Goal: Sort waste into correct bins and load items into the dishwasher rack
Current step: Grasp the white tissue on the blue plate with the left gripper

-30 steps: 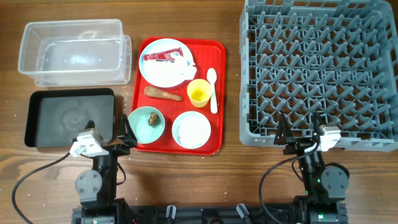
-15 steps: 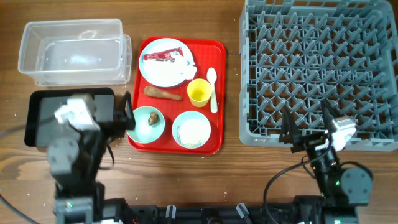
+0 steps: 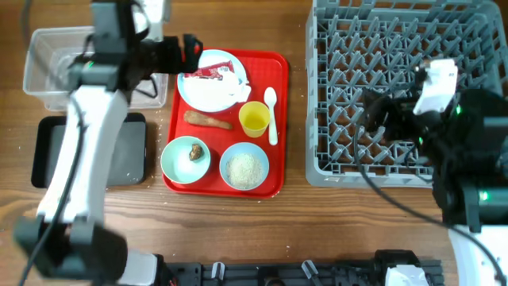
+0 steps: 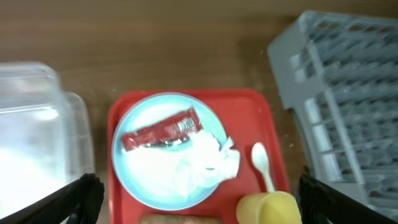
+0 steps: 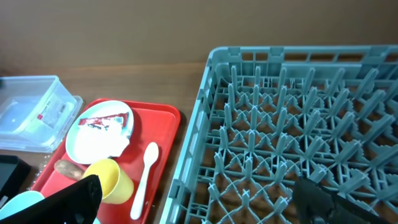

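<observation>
A pale blue plate [image 3: 208, 94] on the red serving tray holds a red-and-white wrapper [image 3: 208, 72] and crumpled tissue [image 3: 238, 79]. Below it lie an orange-brown stick [image 3: 208, 120], a yellow cup [image 3: 254, 119] and a white spoon [image 3: 271, 115]. One bowl [image 3: 178, 163] holds a brown lump [image 3: 195, 151]; the other bowl [image 3: 244, 181] holds rice [image 3: 244, 167]. My left gripper [image 3: 189, 54] is open and empty above the plate [image 4: 149, 180]; the wrapper [image 4: 161, 130] lies just ahead of it. My right gripper [image 3: 381, 111] is open and empty over the dishwasher rack [image 3: 405, 48].
The clear tub [image 3: 48, 75] stands at the back left, with the black tray [image 3: 48, 151] in front of it. The red serving tray [image 3: 278, 159] lies between these bins and the rack. A few rice grains lie on the wood left of the red tray.
Both arms have lifted from the table's front edge. The left one swung backward, over the tub and plate. The right one moved over the rack's middle.
</observation>
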